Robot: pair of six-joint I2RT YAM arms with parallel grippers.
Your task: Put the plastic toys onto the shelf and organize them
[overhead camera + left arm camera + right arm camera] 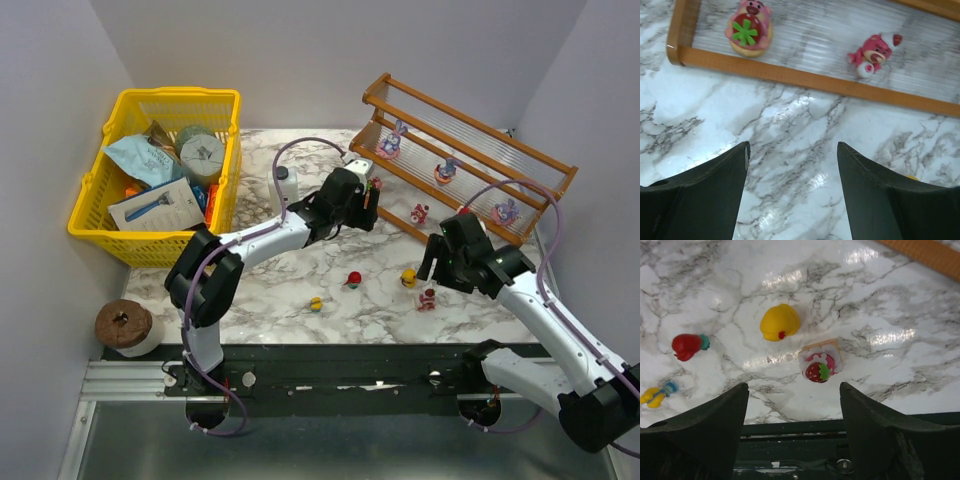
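Observation:
The shelf (pixel 470 150) stands slanted at the back right. Three purple bunnies (pixel 447 168) sit on its middle tier. On the lower tier are a pink toy with a green flower (pixel 748 28) and a pink-red bear (pixel 872 49). My left gripper (pixel 368 200) (pixel 792 146) is open and empty over the marble, just before the shelf's front rail (pixel 805 77). On the table lie a yellow toy (pixel 779 322), a red one (pixel 687 346), a strawberry cake toy (pixel 819 365) and a small yellow-blue one (pixel 657 394). My right gripper (pixel 428 268) (pixel 792 386) hangs open just on the near side of the cake toy, holding nothing.
A yellow mesh basket (pixel 180 95) full of packets stands at the back left. A white bottle with a black cap (pixel 287 185) is beside the left arm. A brown-topped roll (pixel 128 328) sits at the near left corner. The black table-edge rail (pixel 790 427) is below the right gripper.

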